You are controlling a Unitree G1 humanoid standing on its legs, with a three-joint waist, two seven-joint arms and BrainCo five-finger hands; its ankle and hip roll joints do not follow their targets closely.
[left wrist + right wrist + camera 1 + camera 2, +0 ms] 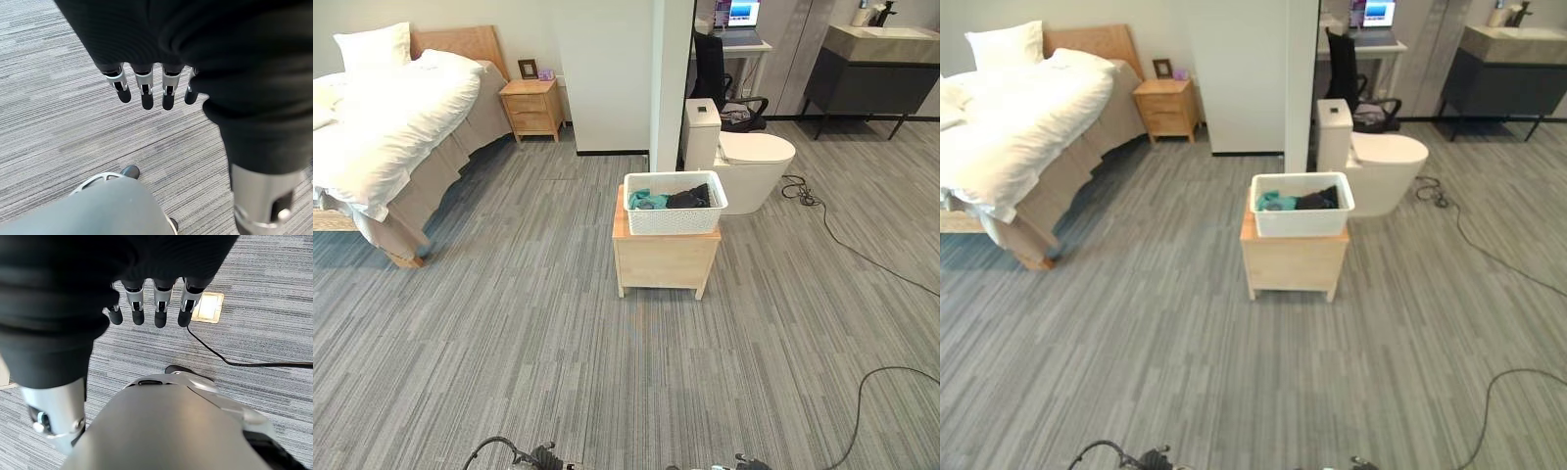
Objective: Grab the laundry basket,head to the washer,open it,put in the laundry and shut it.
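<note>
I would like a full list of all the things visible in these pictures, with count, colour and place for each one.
laundry basket: one, white, on the wooden stand, holding teal and black clothes
wooden stand: one, light wood, mid-floor
bed: one, white bedding, far left
nightstand: one, wood, beside the bed
toilet: one, white, behind the basket
vanity: one, dark, far right
laptop: one, on the desk at the back
left hand: fingers straight, over the floor
right hand: fingers straight, over the floor
</note>
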